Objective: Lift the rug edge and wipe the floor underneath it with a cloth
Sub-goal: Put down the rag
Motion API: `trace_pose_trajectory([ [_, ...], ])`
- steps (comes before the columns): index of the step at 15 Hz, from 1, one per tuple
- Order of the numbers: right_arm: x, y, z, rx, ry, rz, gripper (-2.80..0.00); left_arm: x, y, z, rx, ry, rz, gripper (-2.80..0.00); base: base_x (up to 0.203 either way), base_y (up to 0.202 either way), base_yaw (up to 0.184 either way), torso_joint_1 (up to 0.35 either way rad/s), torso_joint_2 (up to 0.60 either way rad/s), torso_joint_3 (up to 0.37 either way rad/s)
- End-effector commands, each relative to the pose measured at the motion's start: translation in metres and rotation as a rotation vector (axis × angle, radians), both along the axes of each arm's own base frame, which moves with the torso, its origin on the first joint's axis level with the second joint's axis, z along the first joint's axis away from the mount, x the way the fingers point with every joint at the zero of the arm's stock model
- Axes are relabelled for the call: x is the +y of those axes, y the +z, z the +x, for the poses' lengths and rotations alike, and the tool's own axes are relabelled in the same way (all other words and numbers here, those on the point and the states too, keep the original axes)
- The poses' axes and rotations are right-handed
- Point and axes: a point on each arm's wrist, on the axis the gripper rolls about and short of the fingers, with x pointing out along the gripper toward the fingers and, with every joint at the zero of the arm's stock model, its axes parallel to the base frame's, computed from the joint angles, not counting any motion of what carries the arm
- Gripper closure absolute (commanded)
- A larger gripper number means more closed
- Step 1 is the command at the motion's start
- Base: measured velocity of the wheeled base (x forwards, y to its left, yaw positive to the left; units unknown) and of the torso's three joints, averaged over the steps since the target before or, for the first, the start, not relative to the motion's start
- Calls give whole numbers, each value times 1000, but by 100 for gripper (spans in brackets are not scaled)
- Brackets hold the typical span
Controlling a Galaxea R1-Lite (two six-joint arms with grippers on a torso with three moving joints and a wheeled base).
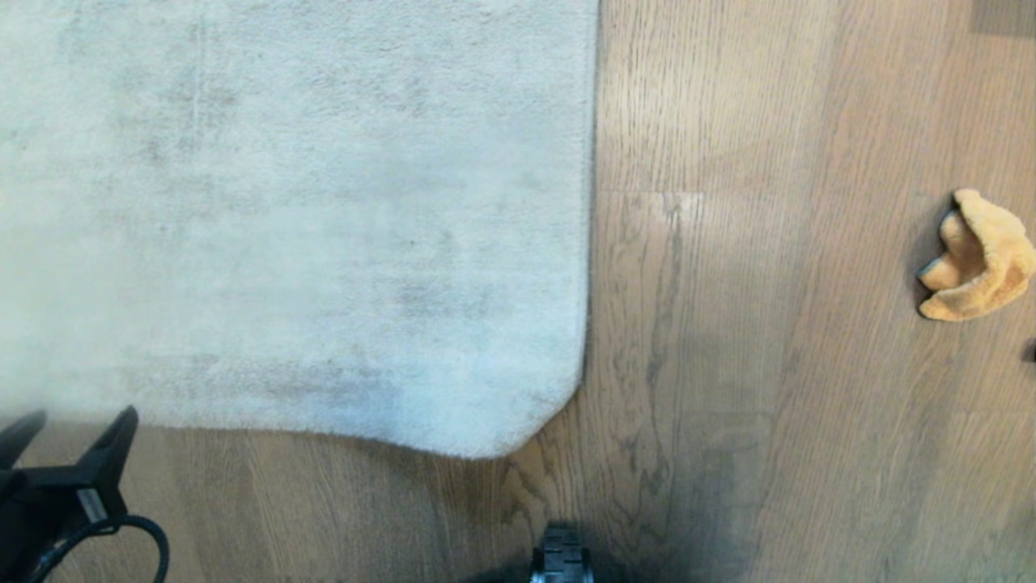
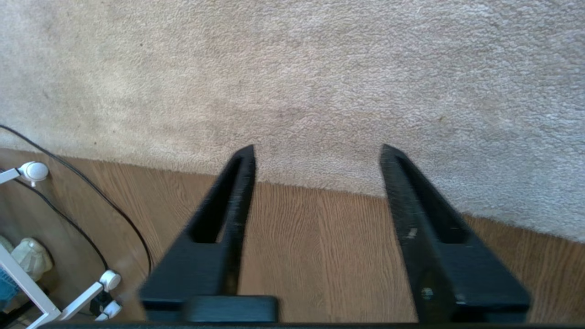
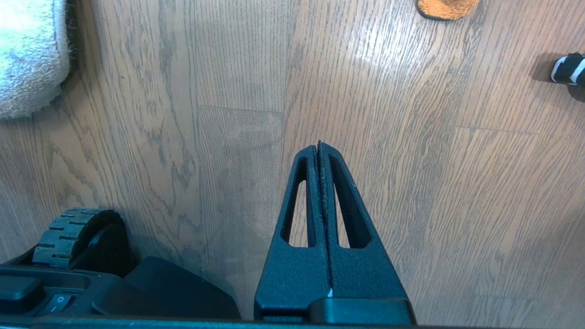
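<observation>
No readable text, brand, number or label anywhere in the three views. Only mark: a rocker switch on the robot's black base in the right wrist view, with what looks like an I/O symbol, too small to be sure.

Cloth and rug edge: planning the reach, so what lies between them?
Only bare floor lies between the rug edge and the cloth, as the head view shows.
</observation>
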Motion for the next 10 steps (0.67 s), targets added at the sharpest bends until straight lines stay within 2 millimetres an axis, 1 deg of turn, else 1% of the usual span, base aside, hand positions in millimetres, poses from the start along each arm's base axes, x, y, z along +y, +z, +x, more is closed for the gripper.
trace_pose_trajectory([
  [1,0,0,0,1,1,-1,0,0,1,0,-6,-2,0,0,0,0,0,0,0,0],
  [4,0,0,0,1,1,-1,0,-2,-1,-6,-19,-31,-5,0,0,0,0,0,0,0],
  [6,0,0,0,1,1,-1,0,-3,-6,-10,-11,-59,-46,0,0,0,0,0,0,0],
  [7,0,0,0,1,1,-1,0,-6,-9,-10,13,-113,-66,0,0,0,0,0,0,0],
  [10,0,0,0,1,1,-1,0,-18,-22,-14,161,-386,-197,0,0,0,0,0,0,0],
])
